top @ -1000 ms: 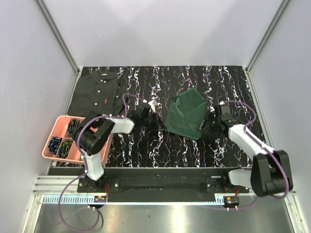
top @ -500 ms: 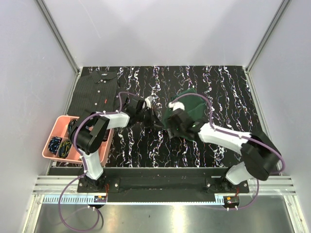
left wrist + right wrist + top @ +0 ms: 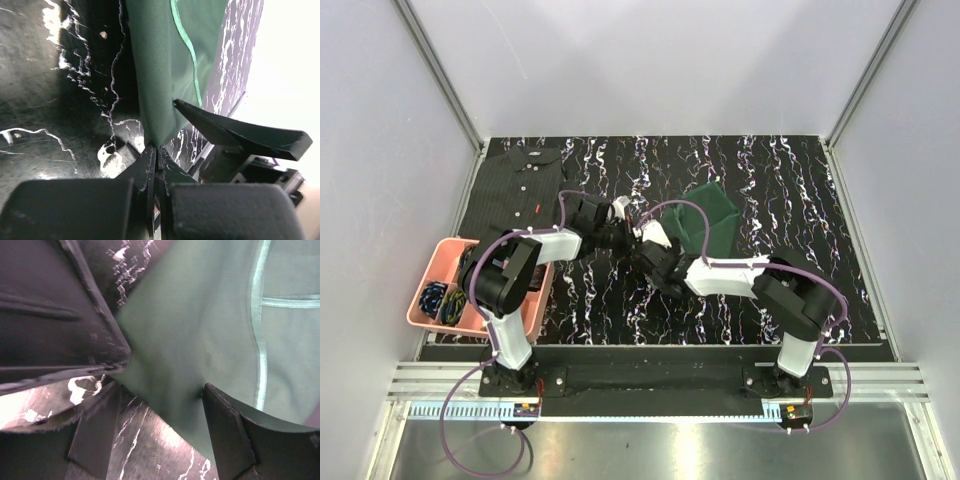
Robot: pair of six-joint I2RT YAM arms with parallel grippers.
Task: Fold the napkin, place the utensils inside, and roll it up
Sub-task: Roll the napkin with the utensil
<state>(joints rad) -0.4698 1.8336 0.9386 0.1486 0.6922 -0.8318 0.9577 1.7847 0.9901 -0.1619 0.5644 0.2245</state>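
Left jaws pinched shut on napkin (image 3: 715, 215) corner; right jaws wide, straddling it. Fold looks unfinished; fork unseen; rolling remains.

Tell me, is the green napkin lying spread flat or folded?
Folded, not flat: the napkin shows overlapping layers with crossing hems, and the left gripper pinches one corner.

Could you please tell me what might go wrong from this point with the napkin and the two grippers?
1. The left gripper pinches only the very tip of a corner of the napkin, so the cloth may slip out if pulled.
2. The right gripper, open, straddles the same corner right beside the left one; closing or moving there could knock the two together.
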